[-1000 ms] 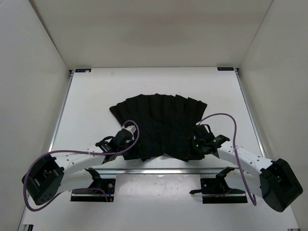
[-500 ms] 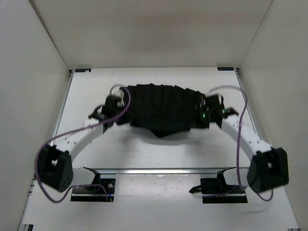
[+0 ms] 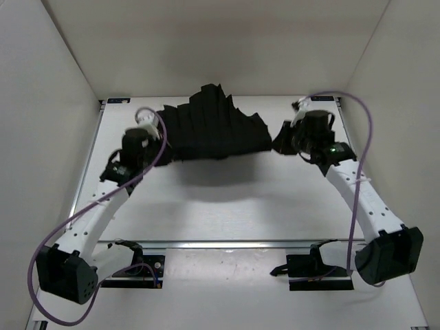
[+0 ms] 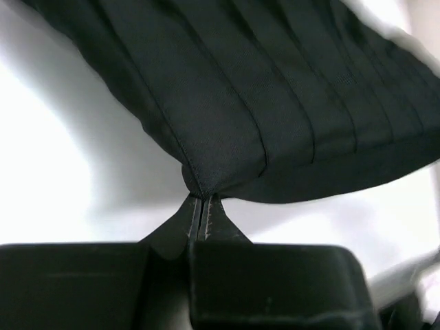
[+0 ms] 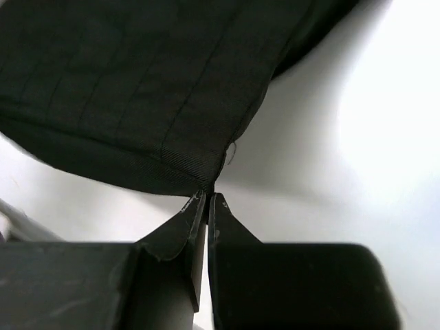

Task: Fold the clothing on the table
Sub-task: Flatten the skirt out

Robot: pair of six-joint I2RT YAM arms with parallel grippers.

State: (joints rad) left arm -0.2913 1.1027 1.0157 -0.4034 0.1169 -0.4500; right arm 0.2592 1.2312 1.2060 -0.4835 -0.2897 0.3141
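Left gripper [image 4: 201, 206] is pinched down tight on one corner of the clothing [image 3: 210, 130], jaws basically together with just the fabric edge caught between them. The black pleated piece is strung between both arms, held up over the far half of the table [image 3: 227, 213], shadow underneath, bunching to a peak in the middle. Right gripper [image 5: 207, 199] is clamped on the opposite corner the same way.
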